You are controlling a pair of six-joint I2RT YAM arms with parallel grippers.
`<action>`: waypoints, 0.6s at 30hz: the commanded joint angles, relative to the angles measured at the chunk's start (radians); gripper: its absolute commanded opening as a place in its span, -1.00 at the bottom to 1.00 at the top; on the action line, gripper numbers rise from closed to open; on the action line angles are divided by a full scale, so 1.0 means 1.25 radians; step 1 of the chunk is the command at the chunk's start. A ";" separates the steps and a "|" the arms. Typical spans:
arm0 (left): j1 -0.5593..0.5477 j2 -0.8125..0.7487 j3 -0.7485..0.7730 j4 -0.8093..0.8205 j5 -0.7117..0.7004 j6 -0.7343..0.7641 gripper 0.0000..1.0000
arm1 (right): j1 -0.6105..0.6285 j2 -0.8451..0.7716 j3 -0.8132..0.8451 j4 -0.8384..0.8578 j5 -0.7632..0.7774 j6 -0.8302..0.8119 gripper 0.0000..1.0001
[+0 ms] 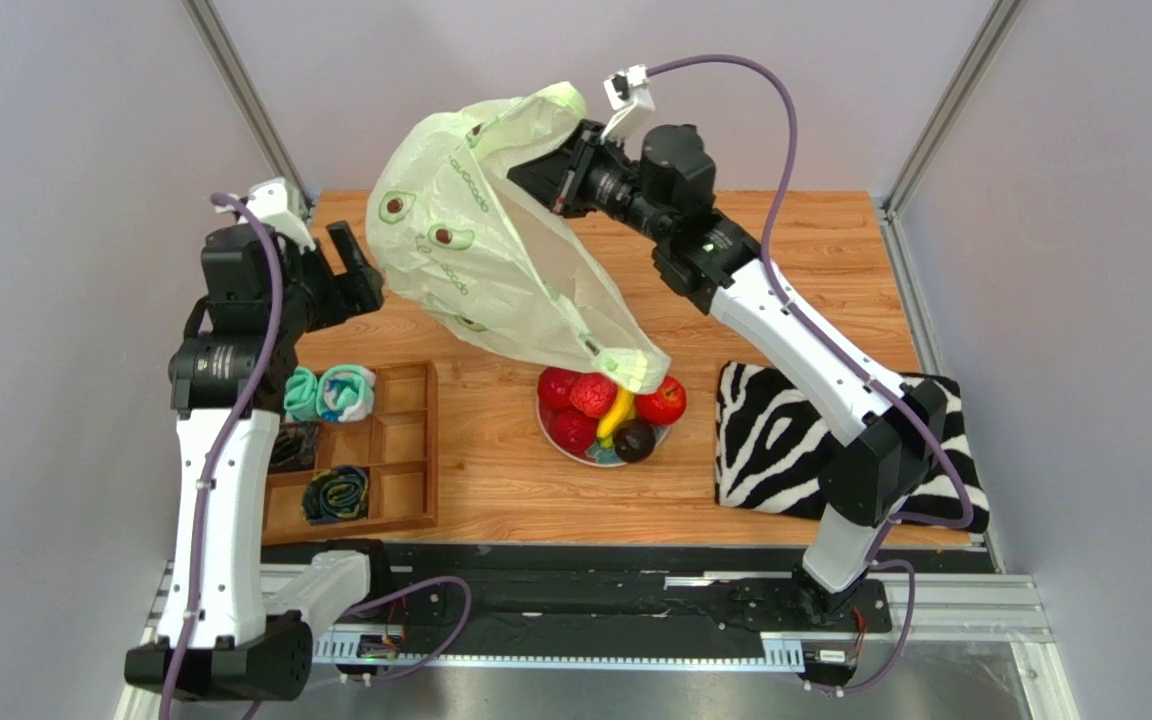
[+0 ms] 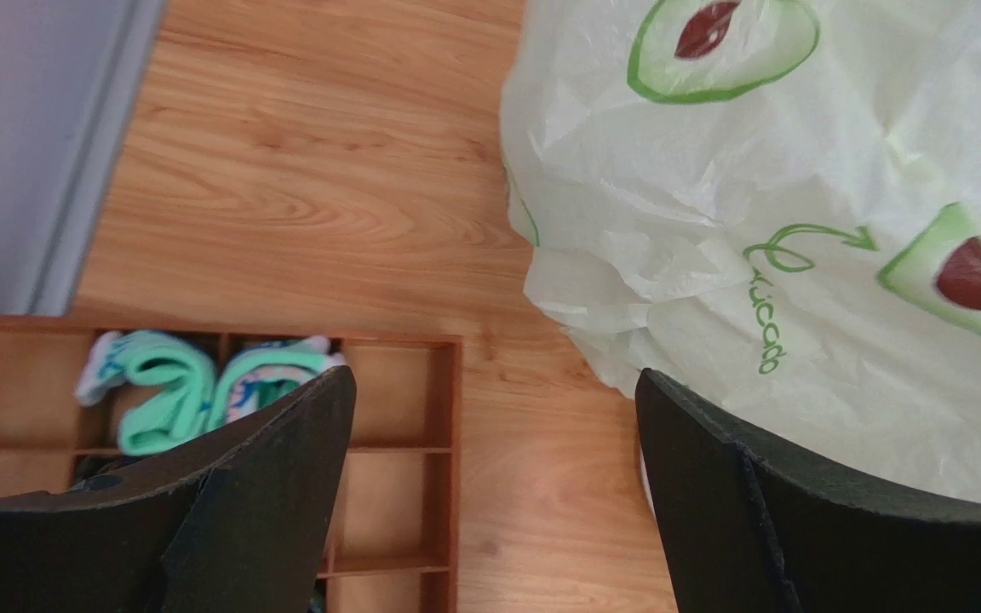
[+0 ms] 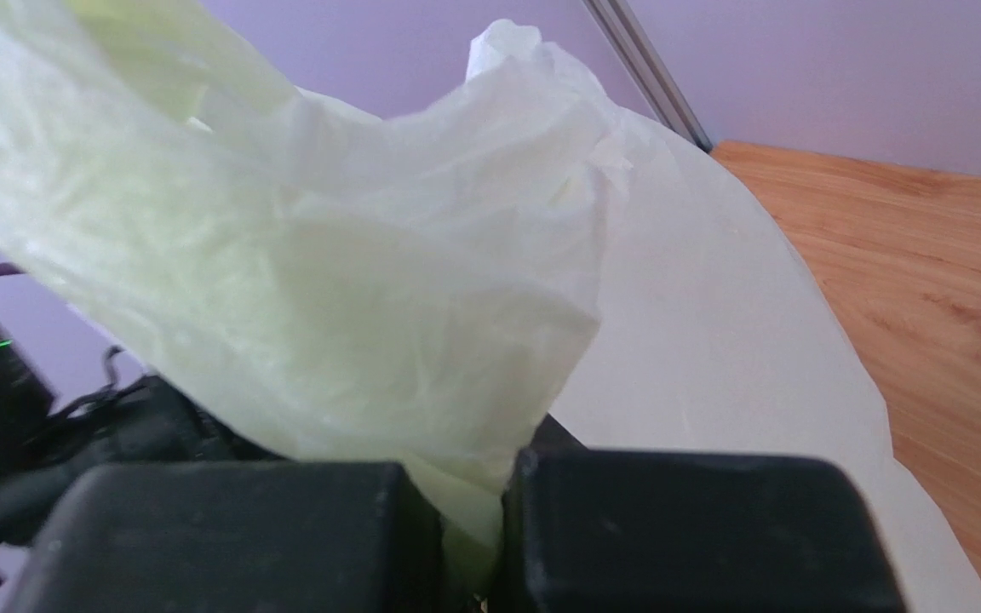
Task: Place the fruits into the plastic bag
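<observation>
Near the far-left corner of the tabletop, the left fingers (image 2: 281, 475) stand wide apart and hold nothing. They are just beside the bag's bulging side, with bare wood showing between them. Below them, along the left edge, a wooden tray (image 1: 431, 450) holds rolled cloth bundles (image 1: 330, 393), which are no part of the job.

The plastic bag (image 1: 485, 255) hangs in the air over the middle of the far edge. It is thin, crinkly and almost weightless, so it will fold, slip and close on itself unless it is held at two spots. The right fingers (image 1: 555, 162) are shut on a gathered pinch of film at the top, and the wrist view shows the film squeezed between them. I cannot tell where the mouth lies. A sound next hold for the free hand looks to be the loose rim or a loop handle, taken well in from the edge so the film does not tear or slide out.

The bag's lower end droops towards the fruits (image 1: 609, 413), which are heaped on a plate (image 1: 591, 458) in the middle of the tabletop, nearer the near edge. The heap has red round ones, a banana (image 1: 615, 414) and a dark oval one (image 1: 633, 441). They look light, hard and smooth. The round ones may roll, so take them across the widest part, and take the banana across its middle.

A striped cloth (image 1: 778, 435) lies at the right edge.
</observation>
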 commanded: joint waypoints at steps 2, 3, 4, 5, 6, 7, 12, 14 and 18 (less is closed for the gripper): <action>0.004 -0.094 0.043 -0.016 -0.162 -0.025 0.78 | 0.045 0.049 0.071 -0.078 0.136 -0.053 -1.00; 0.004 -0.106 0.032 0.009 -0.075 -0.029 0.75 | 0.051 0.054 0.077 -0.082 0.141 -0.056 -1.00; 0.004 -0.126 0.026 0.074 -0.018 -0.036 0.75 | 0.057 0.066 0.086 -0.094 0.147 -0.068 -1.00; 0.005 -0.127 0.019 0.106 0.040 -0.063 0.75 | 0.068 0.072 0.102 -0.101 0.163 -0.075 -1.00; 0.005 -0.125 0.008 0.134 0.145 -0.083 0.75 | 0.073 0.078 0.111 -0.108 0.166 -0.080 -1.00; 0.003 -0.110 0.002 0.181 0.191 -0.106 0.75 | 0.078 0.083 0.117 -0.114 0.166 -0.083 -1.00; -0.039 -0.056 -0.056 0.283 0.316 -0.212 0.75 | 0.100 0.108 0.133 -0.126 0.173 -0.084 -1.00; -0.056 -0.029 -0.055 0.267 0.314 -0.196 0.76 | 0.107 0.109 0.131 -0.129 0.174 -0.082 -1.00; -0.073 0.020 -0.057 0.238 0.303 -0.160 0.77 | 0.115 0.111 0.128 -0.133 0.176 -0.080 -1.00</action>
